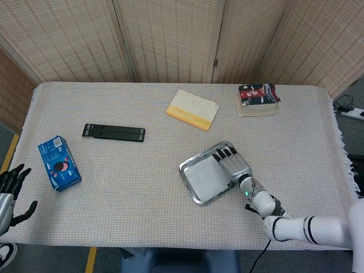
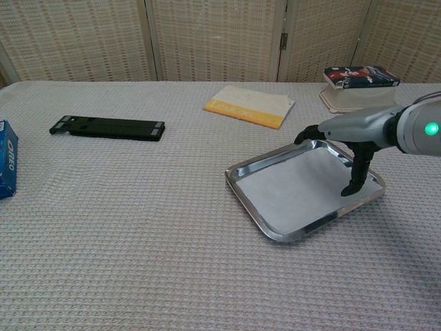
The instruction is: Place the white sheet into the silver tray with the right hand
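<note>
Now my right hand hovers over the right end of the silver tray, fingers spread and holding nothing. The white sheet lies flat inside the tray, covering most of its floor. From the chest view I can see what the head view hides: my thumb hangs down to the tray's right rim, while the other fingers reach level above the far edge. Only the head view shows my left hand, open with fingers apart, off the bench's near left corner. A blue box sits near the left edge, a black bar further in. A yellow-edged booklet lies beyond the tray, and a container with a dark packet sits near the far right edge. Bare cloth surrounds the tray on all sides.
</note>
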